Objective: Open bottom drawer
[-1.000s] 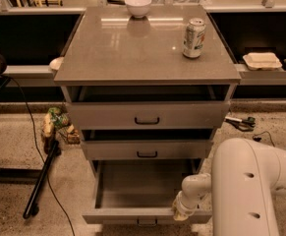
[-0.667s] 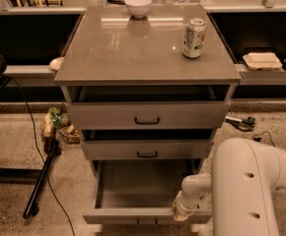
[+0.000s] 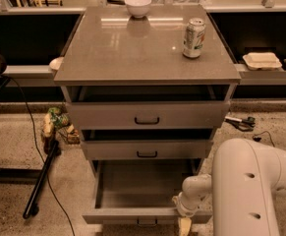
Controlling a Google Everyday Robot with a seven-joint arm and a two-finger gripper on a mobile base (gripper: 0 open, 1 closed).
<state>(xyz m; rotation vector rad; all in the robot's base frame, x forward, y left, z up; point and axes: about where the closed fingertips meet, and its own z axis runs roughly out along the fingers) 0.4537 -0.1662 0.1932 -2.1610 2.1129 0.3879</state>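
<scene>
Release: letting go of bottom drawer (image 3: 142, 195), with gripper (image 3: 184, 224) sitting at front panel's right end; gripper being open.

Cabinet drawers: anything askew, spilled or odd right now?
Nothing spilled or damaged. The bottom drawer sits pulled well out and looks square; the gripper is at its front's right end. The can and bowl stand upright on the cabinet top.
</scene>
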